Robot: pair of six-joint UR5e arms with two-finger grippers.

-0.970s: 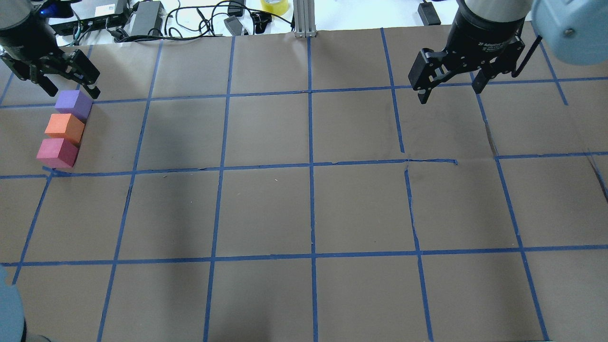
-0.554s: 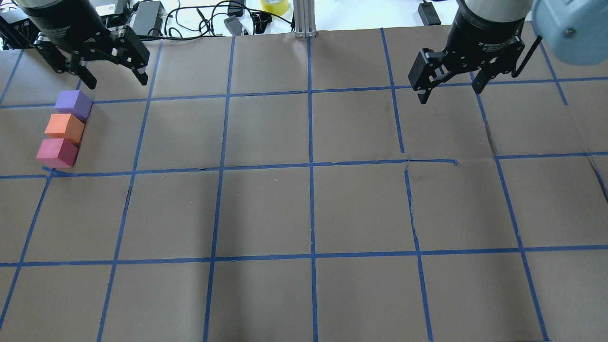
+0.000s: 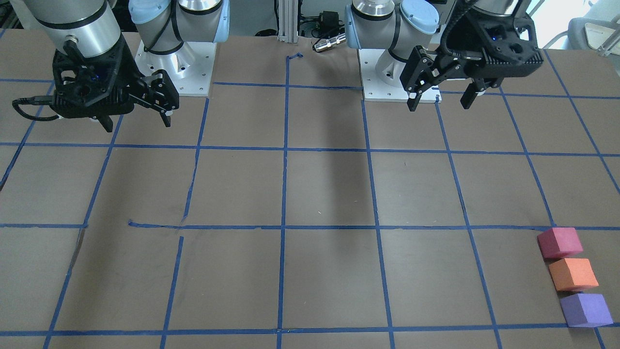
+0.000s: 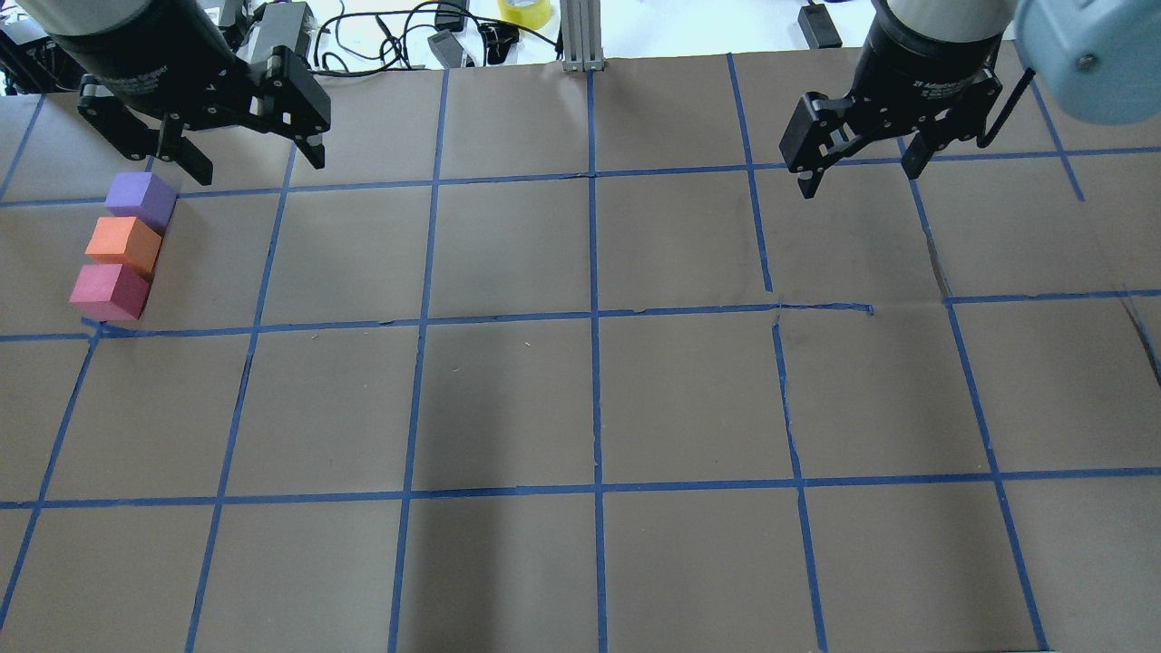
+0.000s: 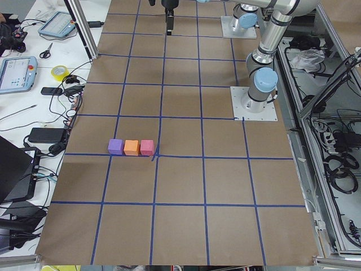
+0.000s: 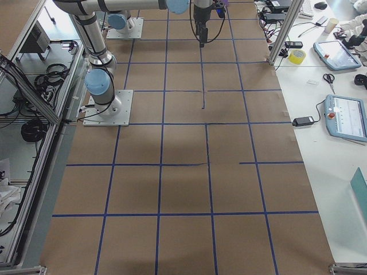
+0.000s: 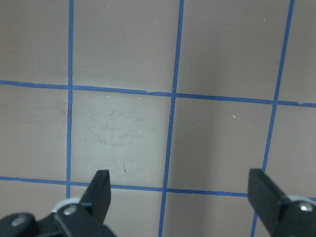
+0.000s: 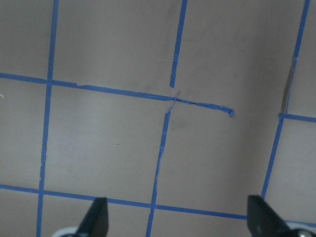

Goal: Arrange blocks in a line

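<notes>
**A robotics lab**

Two industrial robot arms (image 5: 264,83) are bolted to a tabletop (image 4: 508,399) covered in brown paper and gridded with blue tape (image 4: 594,317). Beside it lie control tablets (image 6: 347,117), a power adapter (image 4: 281,32) and scissors (image 6: 328,78).

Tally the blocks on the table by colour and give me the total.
purple block: 1
orange block: 1
crimson-pink block: 1
Total: 3
</notes>
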